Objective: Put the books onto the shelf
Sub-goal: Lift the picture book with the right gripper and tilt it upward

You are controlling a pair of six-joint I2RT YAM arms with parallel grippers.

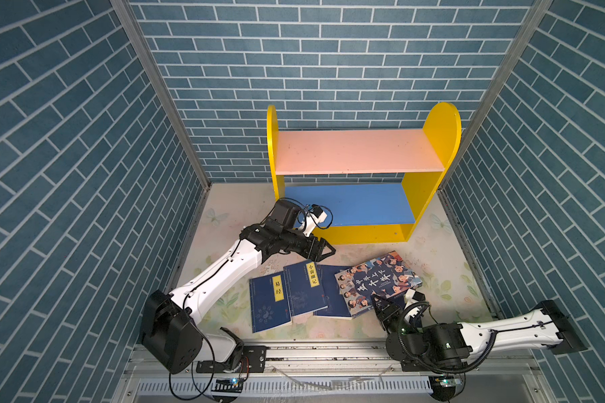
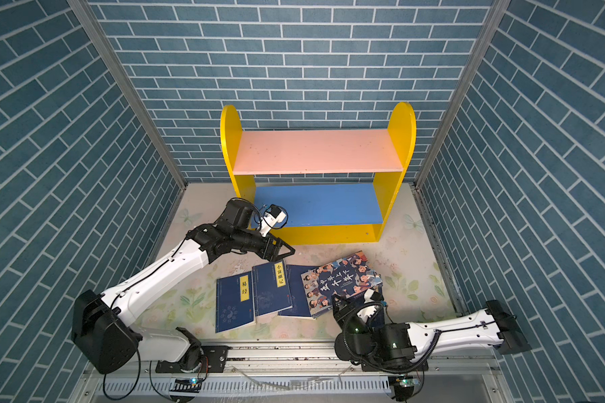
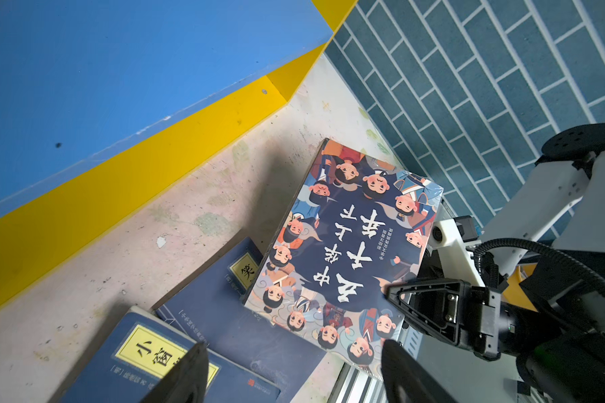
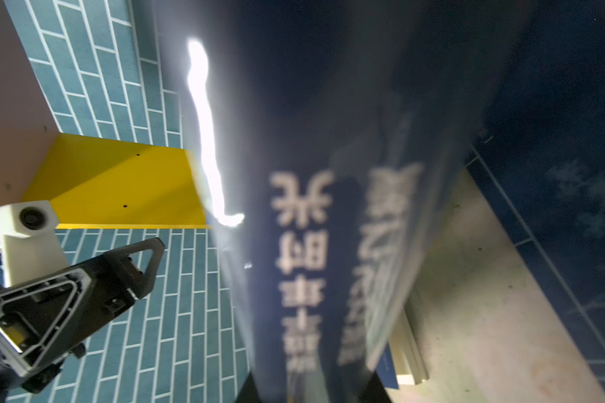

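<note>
- Closest to the top camera, a metal rail (image 1: pixel 329 353) runs along the front edge of the worktop (image 1: pixel 447 265), with both arm bases mounted on it.
- Just behind the rail, the books lie on the floral worktop, in front of the shelf (image 1: pixel 440 139) and apart from it.
- Three navy books (image 1: pixel 304 289) with yellow labels show in both top views. They are fanned side by side and overlap, and the one nearest the right arm is partly covered.
- Over that one lies the cartoon book (image 1: pixel 378 281), face up and set at an angle.
- The right pincer (image 1: pixel 381 304) is clamped on the cartoon book's near edge.
  - In the left wrist view one finger (image 3: pixel 395 292) lies over the edge of the cover.
  - In the right wrist view the blurred navy side of the book fills the middle of the frame, tilted up off the worktop.
- The left pincer (image 1: pixel 323 254) hovers above the far end of the middle navy book. Its jaws stand well apart and hold nothing, as the left wrist view (image 3: pixel 294 378) also shows.
- The shelf stands against the brick-patterned back wall (image 1: pixel 329 69), with its pink board (image 1: pixel 357 150) above its blue board (image 1: pixel 346 204).
</note>
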